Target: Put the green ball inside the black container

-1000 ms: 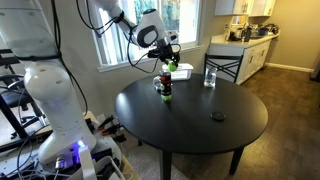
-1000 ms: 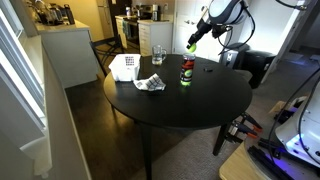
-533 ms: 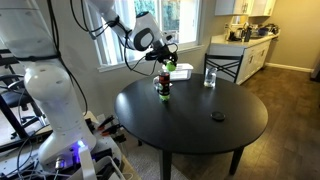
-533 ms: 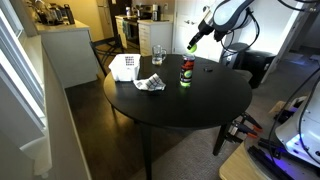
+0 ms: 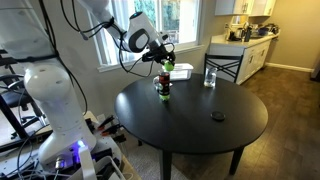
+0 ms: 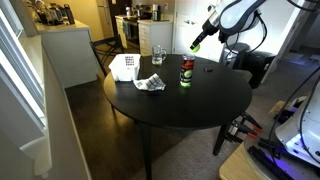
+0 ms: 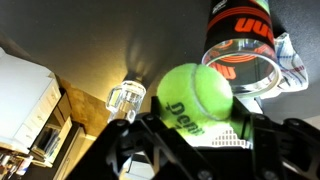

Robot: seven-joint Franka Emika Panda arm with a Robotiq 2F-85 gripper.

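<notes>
"Green ball (image 7: 195,100), where is it?" asks the first speaker

"Up off the round dark surface (image 5: 200,135)," the second replies. "The dark fingers (image 7: 128,140) pinch it from both sides, and the wrist view shows the lettering on its lime skin."

"And what lies near it?"

"A dark can with a red label (image 6: 186,72) stands upright just below and a little to one side of the ball. In an exterior view there is a gap between the two. The wrist view shows the can close behind the ball, with a clear glass (image 7: 128,98) further off."

"Anything else on the surface?"

"A white box (image 6: 124,67) near the edge, and a crumpled pale thing (image 6: 150,84) between the box and the can; the second speaker cannot tell what that one is. A flat black disc (image 5: 217,116) lies well apart from the can, toward the other side."

"Is the ball over the can's mouth?"

"That cannot be told from these angles"
</notes>
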